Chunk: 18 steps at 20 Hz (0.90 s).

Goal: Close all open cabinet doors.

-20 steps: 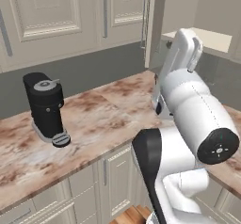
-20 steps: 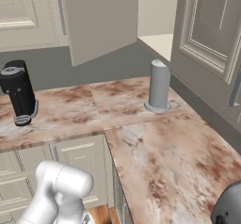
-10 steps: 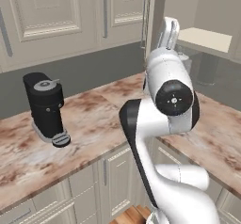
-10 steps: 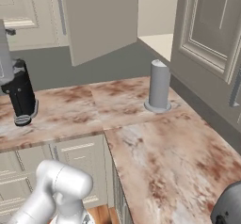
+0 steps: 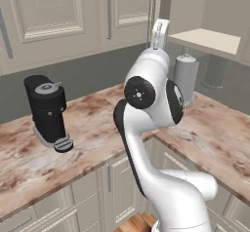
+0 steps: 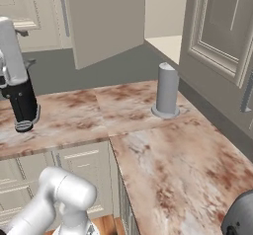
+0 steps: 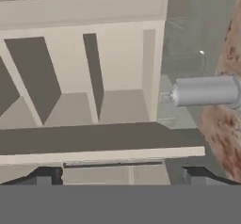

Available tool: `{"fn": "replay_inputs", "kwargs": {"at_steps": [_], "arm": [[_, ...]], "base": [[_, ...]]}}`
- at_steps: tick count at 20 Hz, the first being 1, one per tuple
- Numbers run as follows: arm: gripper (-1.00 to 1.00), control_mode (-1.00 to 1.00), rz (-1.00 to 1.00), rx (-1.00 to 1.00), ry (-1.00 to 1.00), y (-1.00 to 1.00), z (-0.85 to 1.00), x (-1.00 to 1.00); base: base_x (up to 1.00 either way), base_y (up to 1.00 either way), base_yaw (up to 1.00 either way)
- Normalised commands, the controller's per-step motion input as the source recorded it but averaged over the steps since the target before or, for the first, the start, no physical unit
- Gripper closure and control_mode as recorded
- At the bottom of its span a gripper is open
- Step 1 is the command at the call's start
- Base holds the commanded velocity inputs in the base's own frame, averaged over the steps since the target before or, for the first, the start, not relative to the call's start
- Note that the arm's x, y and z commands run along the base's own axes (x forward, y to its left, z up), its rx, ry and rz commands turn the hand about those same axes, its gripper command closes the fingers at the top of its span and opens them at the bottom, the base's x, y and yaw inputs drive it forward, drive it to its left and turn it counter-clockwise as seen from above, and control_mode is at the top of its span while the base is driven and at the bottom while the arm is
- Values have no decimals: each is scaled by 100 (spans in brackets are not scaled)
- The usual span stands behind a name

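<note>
A: What is seen to have changed since half a second ago?

B: The arm has been swung further round. In the left base view its elbow now stands before the grey cylinder point(image 5: 187, 77), and the hand is raised toward the edge of the open cabinet door point(image 5: 155, 12). In the right base view the hand now covers part of the black coffee machine point(image 6: 22, 100).

A: How are the jaws held?

B: The gripper point(image 7: 121, 175) is seen with its two dark finger tips point(image 7: 44, 176) set well apart, nothing between them.

A: What lies ahead of the jaws?

B: The open door's edge point(image 7: 101, 155) is found just beyond the tips, running across them. Past it, cream shelves point(image 7: 117, 68) are seen inside the cabinet. Off to one side, the cylinder point(image 7: 205, 91) appears lying sideways because the view is rolled.

A: And the room?

B: A brown-and-white marbled counter point(image 6: 163, 155) is laid around a corner, with cream base cabinets point(image 6: 84, 172) beneath and a grey wall behind.

A: How does the door look?

B: In the right base view the door point(image 6: 104, 17) is swung out over the counter, cream-beige, a long grey bar handle point(image 6: 63, 11) at its left edge.
</note>
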Motion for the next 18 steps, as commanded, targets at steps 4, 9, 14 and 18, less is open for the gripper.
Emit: {"fn": "replay_inputs", "kwargs": {"at_steps": [4,9,14,18], "arm": [[-100,-100,-10,-3,0,-6,-6,43],[-100,-100,0,0,1,-9,0,29],[-100,-100,0,0,3,0,-1,39],[-100,-100,0,0,0,0,-10,50]], "base": [[0,0,0],[0,0,0],[0,0,0],[0,0,0]]}}
